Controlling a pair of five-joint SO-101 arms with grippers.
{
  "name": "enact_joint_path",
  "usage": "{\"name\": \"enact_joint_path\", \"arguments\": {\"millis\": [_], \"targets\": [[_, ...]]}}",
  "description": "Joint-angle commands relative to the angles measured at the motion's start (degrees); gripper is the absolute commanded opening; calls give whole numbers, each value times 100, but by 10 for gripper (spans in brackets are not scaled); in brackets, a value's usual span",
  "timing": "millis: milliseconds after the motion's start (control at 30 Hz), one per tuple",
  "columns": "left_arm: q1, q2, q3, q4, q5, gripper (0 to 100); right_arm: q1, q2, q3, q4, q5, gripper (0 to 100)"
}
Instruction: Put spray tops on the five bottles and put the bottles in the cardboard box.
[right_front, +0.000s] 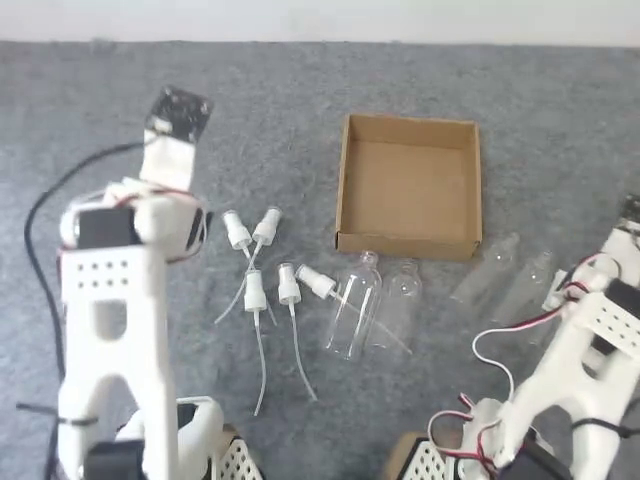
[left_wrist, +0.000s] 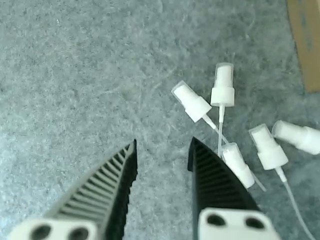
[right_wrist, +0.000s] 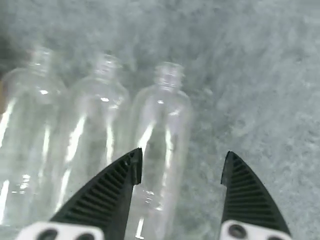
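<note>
Several white spray tops (right_front: 262, 262) with long tubes lie loose on the grey carpet, left of the cardboard box (right_front: 405, 243), which has nothing in it. My left gripper (left_wrist: 163, 145) hangs open over bare carpet just beside the spray tops (left_wrist: 222, 90), touching none. Two clear bottles (right_front: 372, 303) lie side by side in front of the box. More clear bottles (right_front: 505, 272) lie further right by the right arm. My right gripper (right_wrist: 184, 155) is open above three bottles lying in a row, one finger over the outermost bottle (right_wrist: 162, 115).
The left arm's white body (right_front: 110, 330) stands at the front left with a black cable (right_front: 40, 230) looping beside it. The right arm (right_front: 585, 350) with red and white wires (right_front: 500, 350) fills the front right. A box corner (left_wrist: 305, 40) appears beyond the tops.
</note>
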Motion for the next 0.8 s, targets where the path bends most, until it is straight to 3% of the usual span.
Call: {"name": "enact_joint_path", "arguments": {"millis": [0,300,600,767], "targets": [[26,273,-857,202,158,156,-286,84,-62,-92,-123,230],[26,835,-1086,202,211,156,-136,1138,-70,-576,-70,230],[387,2084,-1086,-202,1116,156,-4,1657,-70,-787,193,221],[457,2655,-1086,-510,1169,156,4,1692,-62,-787,686,116]]}}
